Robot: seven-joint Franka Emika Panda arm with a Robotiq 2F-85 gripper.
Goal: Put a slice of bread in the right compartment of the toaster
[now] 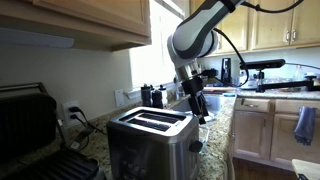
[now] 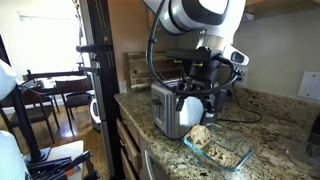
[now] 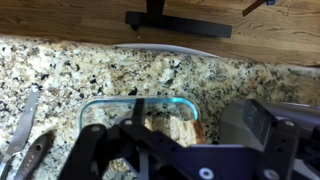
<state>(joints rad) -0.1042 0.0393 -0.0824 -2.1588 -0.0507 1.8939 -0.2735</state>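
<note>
Wrist view, bread [image 3: 180, 122] partly behind end effector [image 3: 168, 148]

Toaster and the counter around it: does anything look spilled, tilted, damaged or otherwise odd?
Nothing stands out. The toaster stands upright on the granite counter, its slots empty, and the bread lies inside the glass dish beside it.

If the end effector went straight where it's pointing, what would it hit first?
Probably the bread in the glass dish; the wrist view shows it straight ahead of the open end effector, though depth is unclear.
</note>
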